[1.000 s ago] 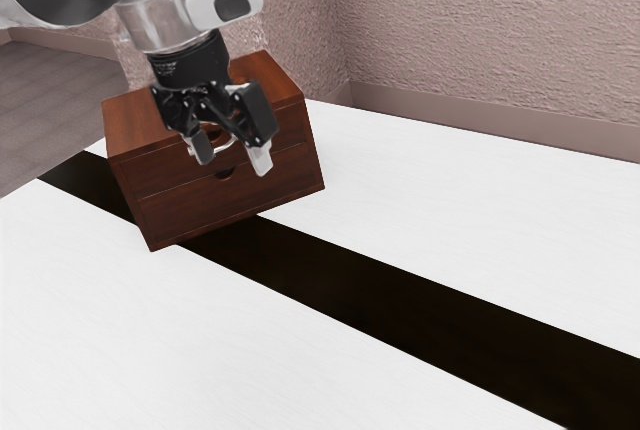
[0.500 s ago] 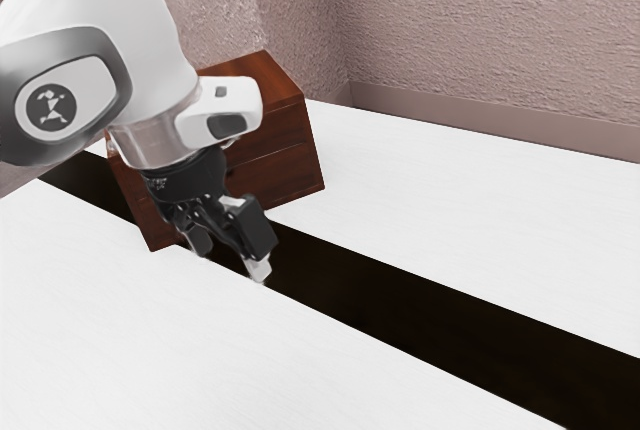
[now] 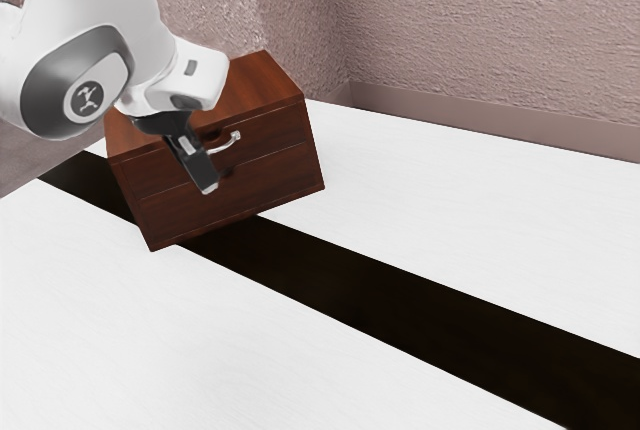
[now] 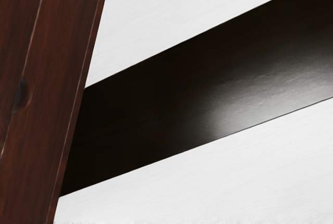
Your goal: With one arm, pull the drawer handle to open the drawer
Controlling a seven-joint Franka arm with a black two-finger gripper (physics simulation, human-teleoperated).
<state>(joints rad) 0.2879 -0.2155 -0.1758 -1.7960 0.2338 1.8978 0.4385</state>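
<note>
The dark reddish-brown wooden box [image 3: 250,175] stands in the upper left of the exterior view, skewed on the white tabletop [image 3: 470,200] and partly over the glossy black band [image 3: 400,310] that crosses the table diagonally. Its upper drawer [image 3: 265,138] looks shut, with its front flush with the box. The small silver bar handle [image 3: 225,142] sits on that front, near the middle.

The white robot arm [image 3: 90,60] reaches in from the upper left. The black two-finger gripper [image 3: 205,182] hangs across the box front, edge-on to the camera, so I cannot tell whether it is spread or clenched. It seems to pass just left of the handle, with its lower end near the seam under the upper drawer. Whether it touches the handle is unclear. In the wrist view the box's wood face [image 4: 41,104] stands close beside the hand, with the black band beyond it.

The main risk, as I judge it, is a miss. The gripper looks low and to one side of the thin bar, so a pull from here could catch nothing or only graze it and slip off. Nothing visible anchors the box, so a pull could drag or turn the whole box instead of sliding the drawer. Because the box sits at an angle, a pull off the drawer's own line could bind it. Pressing inward to correct could shove the box back.
</note>
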